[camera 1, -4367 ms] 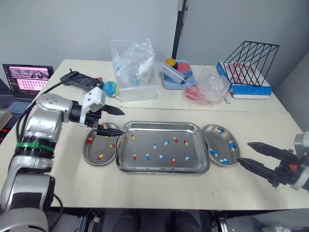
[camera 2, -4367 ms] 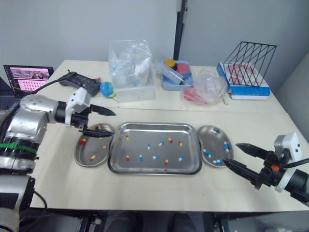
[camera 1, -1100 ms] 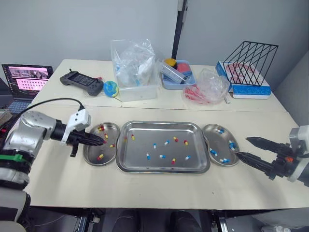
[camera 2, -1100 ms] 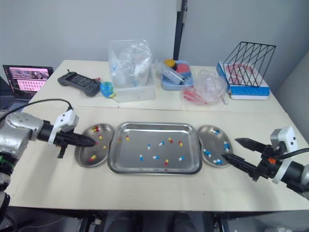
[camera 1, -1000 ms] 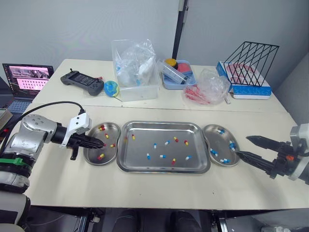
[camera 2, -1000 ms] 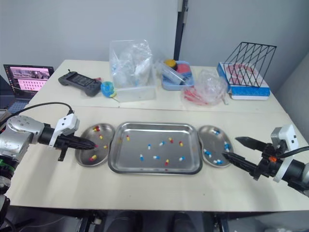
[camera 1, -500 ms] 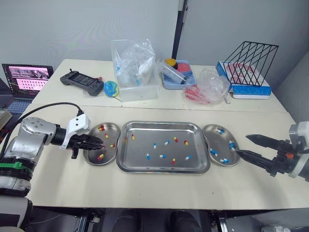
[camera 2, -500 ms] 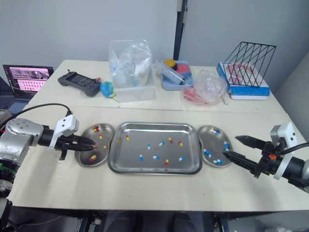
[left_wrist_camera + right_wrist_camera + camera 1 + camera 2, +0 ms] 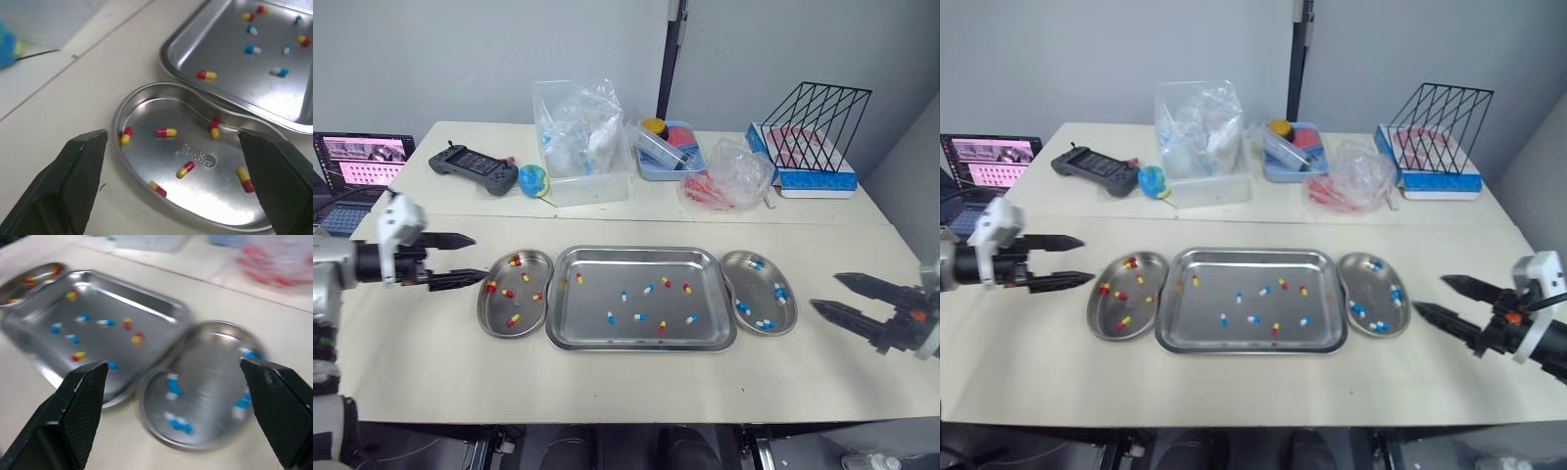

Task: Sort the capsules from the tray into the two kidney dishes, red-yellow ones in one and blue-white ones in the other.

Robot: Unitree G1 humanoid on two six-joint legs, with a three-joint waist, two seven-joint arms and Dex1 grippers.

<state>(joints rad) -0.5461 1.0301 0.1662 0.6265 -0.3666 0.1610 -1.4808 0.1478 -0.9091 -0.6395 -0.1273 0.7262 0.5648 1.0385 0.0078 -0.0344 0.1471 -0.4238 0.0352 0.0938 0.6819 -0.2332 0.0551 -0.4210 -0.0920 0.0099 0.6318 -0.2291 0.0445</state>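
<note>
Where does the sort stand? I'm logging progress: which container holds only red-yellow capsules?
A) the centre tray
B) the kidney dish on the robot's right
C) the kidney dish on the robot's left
C: the left kidney dish holds only red-yellow capsules, the right kidney dish holds blue-white capsules, and the tray holds both colours.

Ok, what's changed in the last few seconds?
The left gripper has pulled back from over the left kidney dish to the table on its left, open and empty. The right gripper backed off slightly, open. The tray, that dish and the right kidney dish stayed put.
</note>
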